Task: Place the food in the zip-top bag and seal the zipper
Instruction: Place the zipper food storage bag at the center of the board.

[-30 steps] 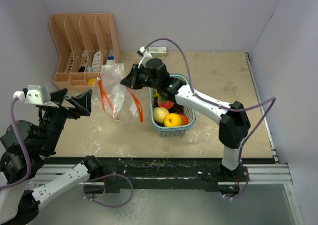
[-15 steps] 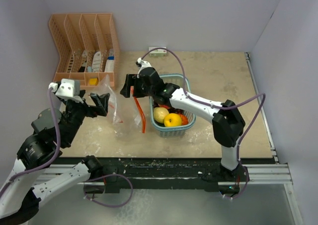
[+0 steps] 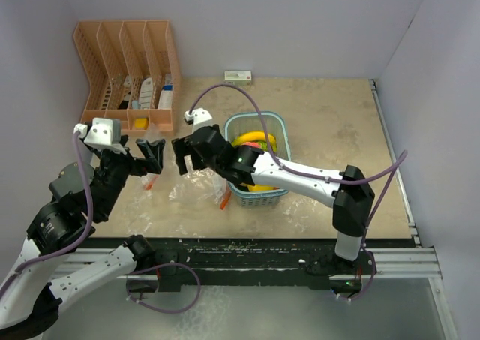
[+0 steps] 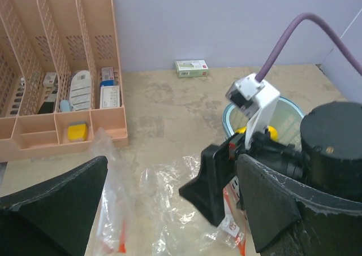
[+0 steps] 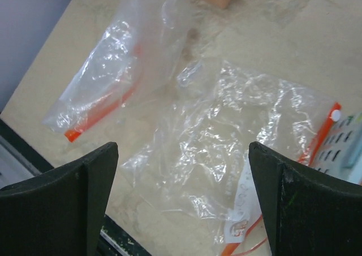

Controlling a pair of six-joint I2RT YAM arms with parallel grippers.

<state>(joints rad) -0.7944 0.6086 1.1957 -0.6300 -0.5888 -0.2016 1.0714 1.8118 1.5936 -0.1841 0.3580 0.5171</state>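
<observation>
The clear crinkly zip-top bag (image 3: 189, 190) lies crumpled and flat on the table, held by neither gripper. Its orange-red zipper (image 5: 95, 120) shows at the bag's left end, and another orange stretch (image 5: 321, 133) runs beside the basket. My right gripper (image 3: 181, 157) hangs open just above the bag (image 5: 226, 154), nothing between its fingers (image 5: 59, 205). My left gripper (image 3: 151, 158) faces it, open and empty, over the bag's left part (image 4: 164, 205). The food sits in the light blue basket (image 3: 279, 194); a yellow fruit (image 3: 255, 139) shows, pink-red and green pieces partly hidden behind the right arm.
A peach-coloured desk organizer (image 3: 127, 70) holding small items stands at the back left. A small white-green box (image 3: 238, 75) lies by the back wall. The table's near edge runs just in front of the bag.
My right gripper has opened and let go of the bag, which dropped from the air onto the table. The right arm moved toward the table's near edge and lower; the left gripper came forward toward the bag.
</observation>
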